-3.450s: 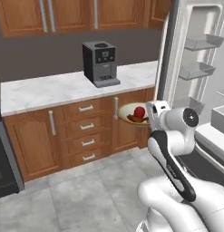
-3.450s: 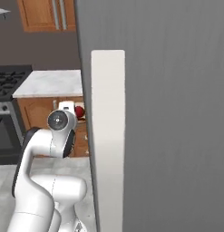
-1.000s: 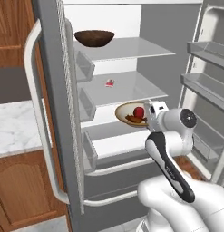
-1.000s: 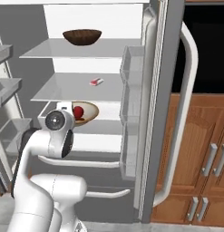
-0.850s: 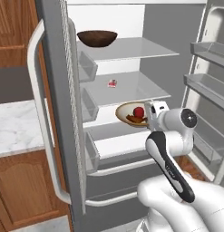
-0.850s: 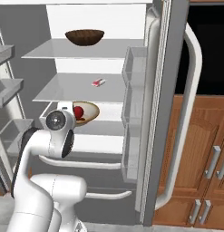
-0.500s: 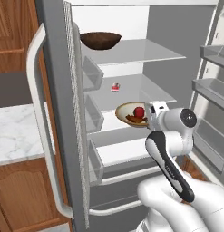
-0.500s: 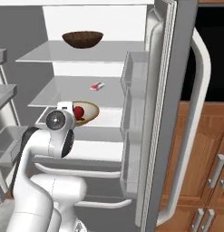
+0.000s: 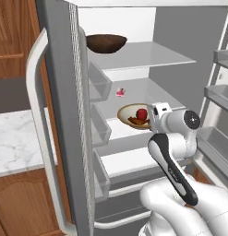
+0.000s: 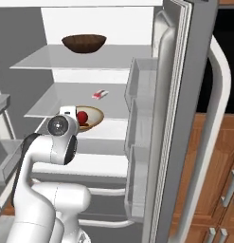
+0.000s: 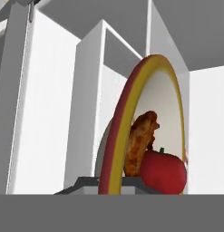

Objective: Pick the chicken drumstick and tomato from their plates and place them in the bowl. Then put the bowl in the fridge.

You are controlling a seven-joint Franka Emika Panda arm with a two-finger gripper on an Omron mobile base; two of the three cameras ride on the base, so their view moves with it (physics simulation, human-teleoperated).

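Here the pincer (image 9: 151, 117) is clamped on the near rim of the bowl (image 9: 129, 113), holding it level just ahead of itself, in front of the open fridge (image 9: 64, 120), not yet over a glass shelf (image 9: 157, 97). The tomato (image 9: 141, 113) and chicken drumstick (image 9: 136, 121) lie touching in the bowl. A darker wooden bowl (image 9: 106, 43) sits higher, beyond the pincer.

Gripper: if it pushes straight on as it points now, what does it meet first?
Probably the front edge of the middle glass shelf: gripper holds the bowl in front of the middle shelf. Depth is unclear.
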